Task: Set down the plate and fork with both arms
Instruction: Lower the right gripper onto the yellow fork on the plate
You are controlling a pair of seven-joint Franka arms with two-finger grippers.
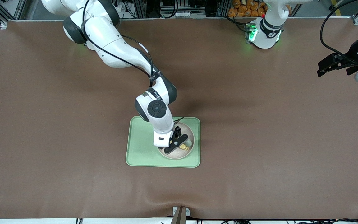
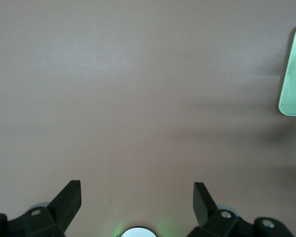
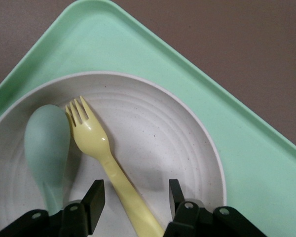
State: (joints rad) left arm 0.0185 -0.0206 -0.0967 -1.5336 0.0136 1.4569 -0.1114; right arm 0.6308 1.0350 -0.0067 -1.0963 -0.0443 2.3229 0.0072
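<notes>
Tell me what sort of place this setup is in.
Most likely a robotics lab, not a dining room. Two white arms are mounted at a table covered in brown matting, with metal framing and cables along its edge. The only tableware is a green tray holding a plate with a fork and spoon.

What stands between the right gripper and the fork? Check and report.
Nothing visible does. The right gripper is over the plate on the green tray, open, with the fork handle between its fingers. The spoon lies beside the fork, close to one finger.
</notes>
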